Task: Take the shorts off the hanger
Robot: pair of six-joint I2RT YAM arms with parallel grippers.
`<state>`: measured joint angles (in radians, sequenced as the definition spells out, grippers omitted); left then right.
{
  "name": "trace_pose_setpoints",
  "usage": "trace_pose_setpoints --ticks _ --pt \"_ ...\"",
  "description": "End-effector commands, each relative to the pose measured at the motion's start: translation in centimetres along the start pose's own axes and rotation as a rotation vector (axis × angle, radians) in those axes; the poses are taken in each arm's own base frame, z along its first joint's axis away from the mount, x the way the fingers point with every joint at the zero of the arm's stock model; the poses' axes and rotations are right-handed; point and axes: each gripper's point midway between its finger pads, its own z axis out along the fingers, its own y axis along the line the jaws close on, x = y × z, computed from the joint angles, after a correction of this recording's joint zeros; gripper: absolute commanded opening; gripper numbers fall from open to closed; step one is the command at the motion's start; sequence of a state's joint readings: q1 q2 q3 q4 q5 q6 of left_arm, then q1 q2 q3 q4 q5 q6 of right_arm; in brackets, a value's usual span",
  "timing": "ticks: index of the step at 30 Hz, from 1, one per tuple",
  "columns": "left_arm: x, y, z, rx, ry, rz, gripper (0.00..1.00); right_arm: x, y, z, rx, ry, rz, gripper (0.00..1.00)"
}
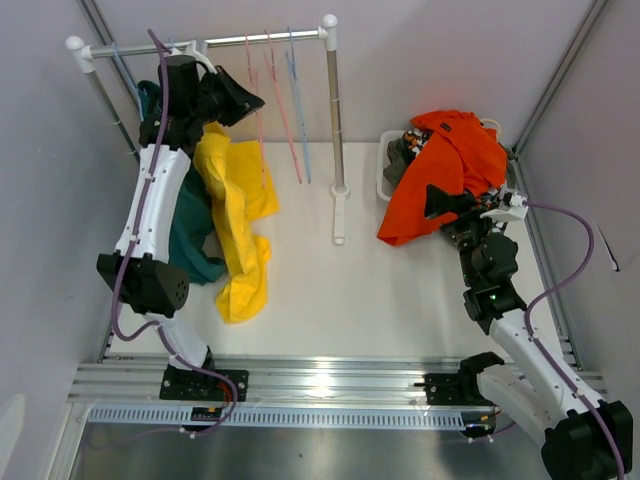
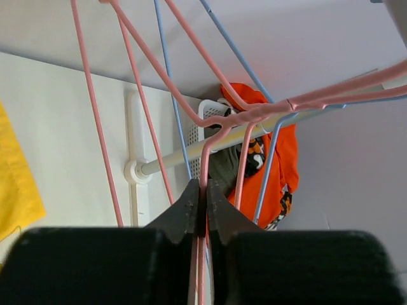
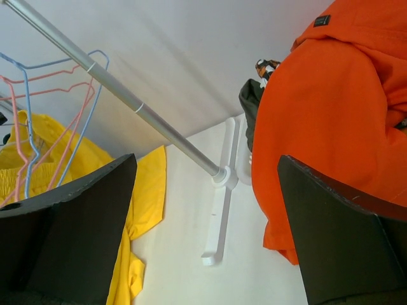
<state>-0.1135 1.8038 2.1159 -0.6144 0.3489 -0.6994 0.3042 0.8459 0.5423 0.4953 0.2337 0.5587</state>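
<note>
**Left claw pinches a pink hanger; right claw gapes beside the basket**

The white desk carries a rack with a rail along the far side. The yellow shorts trail from below the rail's left end down onto the desk. The teal shorts lie just beside them, partly hidden by the left arm. Whether either is still clipped up cannot be told. At far right, the red-orange shorts are heaped over a white basket, covering the dark olive shorts. Bare blue hangers hang from the rail. The left claw is clenched on a pink hanger. The right claw is spread wide, grasping nothing, just beside the red-orange shorts.
</note>
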Motion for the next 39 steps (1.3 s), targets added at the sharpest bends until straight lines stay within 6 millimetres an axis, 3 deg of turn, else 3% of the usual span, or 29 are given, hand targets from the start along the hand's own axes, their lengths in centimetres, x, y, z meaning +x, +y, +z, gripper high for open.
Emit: trace_pose_setpoints --ticks 1,3,4,6,8,14,21,31,39 --pt "-1.1 -3.3 -3.7 0.044 -0.067 0.033 0.17 -0.1 -0.1 -0.7 0.015 0.005 -0.024 0.99" --pt "-1.4 -4.6 -5.4 0.066 -0.090 0.051 0.32 0.0 0.2 -0.9 0.008 0.014 -0.026 0.99" --pt "-1.5 -5.1 -6.0 0.075 -0.099 0.062 0.64 0.0 0.3 -1.1 0.002 0.013 -0.024 0.99" --pt "-2.0 -6.0 -7.9 0.082 -0.130 0.078 0.89 0.0 0.6 -1.4 -0.003 0.019 -0.026 0.99" --pt "-2.6 -6.8 -9.7 0.084 -0.166 0.105 0.98 -0.1 0.8 -1.8 -0.005 0.021 -0.028 0.99" --pt "-3.1 -6.6 -13.3 0.019 -0.221 0.172 0.99 -0.2 0.7 -2.9 -0.002 0.029 -0.044 1.00" --pt "-4.7 -2.6 -15.6 -0.171 -0.307 0.208 0.97 -0.4 0.5 -3.8 -0.001 0.034 -0.053 0.99" --pt "-5.6 2.2 -14.6 -0.342 -0.307 0.212 0.95 0.2 -0.2 -4.0 0.019 0.047 -0.064 0.99" --pt "-5.8 4.0 -12.0 -0.357 -0.289 0.209 0.90 0.8 -0.6 -3.7 0.033 0.061 -0.076 0.99"
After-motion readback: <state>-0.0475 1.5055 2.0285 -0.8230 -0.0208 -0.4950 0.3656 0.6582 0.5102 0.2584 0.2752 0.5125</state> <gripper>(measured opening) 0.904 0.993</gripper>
